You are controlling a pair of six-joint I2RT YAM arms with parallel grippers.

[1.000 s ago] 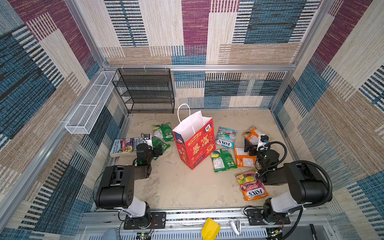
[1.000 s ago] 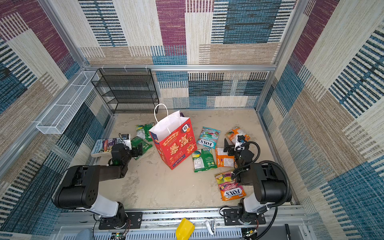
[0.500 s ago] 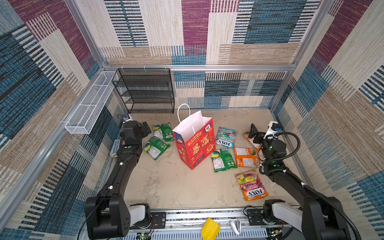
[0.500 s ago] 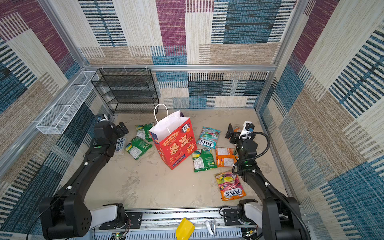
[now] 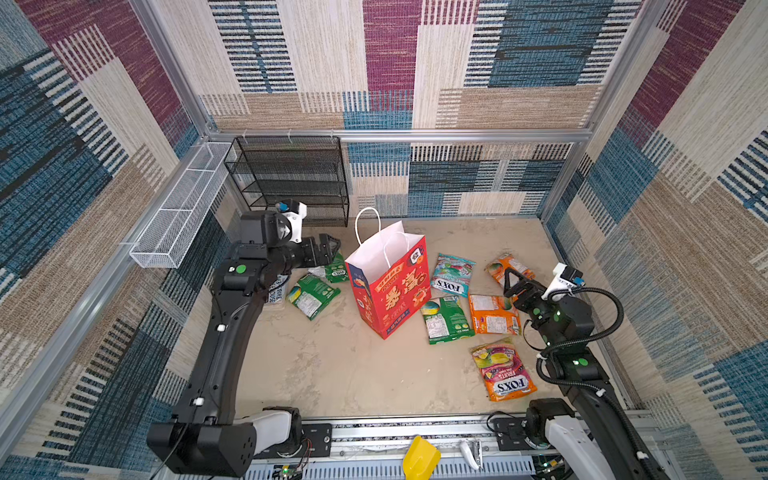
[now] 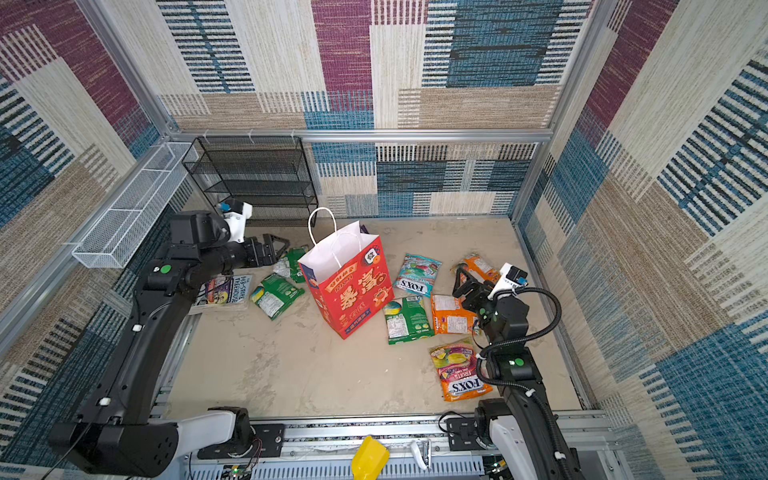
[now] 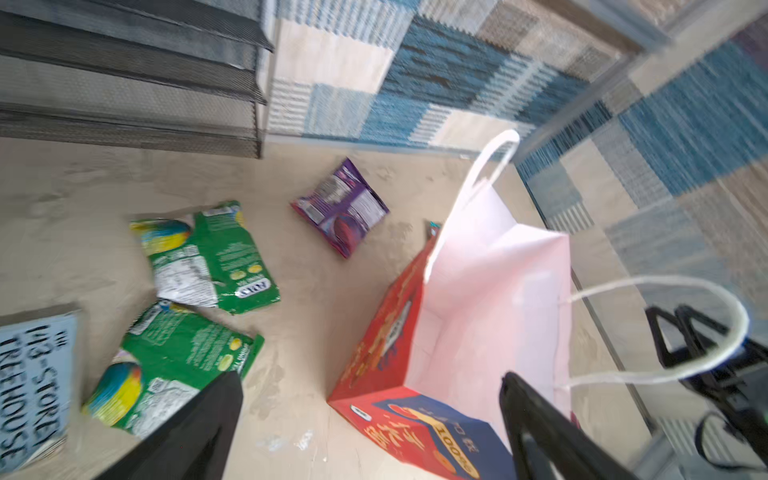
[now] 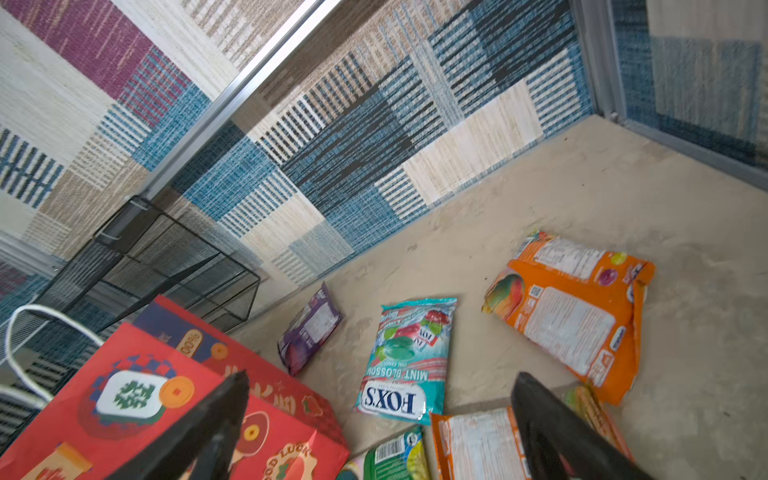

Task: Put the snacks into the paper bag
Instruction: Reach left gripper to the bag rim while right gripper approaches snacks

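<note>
The red paper bag (image 5: 390,291) (image 6: 353,291) stands upright and open at mid-floor, its white inside (image 7: 490,291) showing no pouch. Snacks lie flat around it: two green pouches (image 5: 312,296) (image 5: 337,272) on its left, and teal (image 5: 452,276), green (image 5: 446,321), two orange (image 5: 493,313) (image 5: 505,266) and a pink-orange one (image 5: 503,370) on its right. A purple pouch (image 7: 340,205) (image 8: 309,328) lies behind the bag. My left gripper (image 5: 330,246) (image 7: 370,380) hovers open and empty beside the bag's left rim. My right gripper (image 5: 509,277) (image 8: 382,378) is open and empty above the orange pouches.
A flat book (image 6: 224,291) (image 7: 33,374) lies by the left wall under my left arm. A black mesh rack (image 5: 291,178) stands at the back left. A white wire basket (image 5: 178,208) hangs on the left wall. Patterned walls close in the floor.
Both arms have unfolded from low rest poses and reached forward. The left gripper has swung right to the bag's left side; the right gripper has risen over the orange pouches.
</note>
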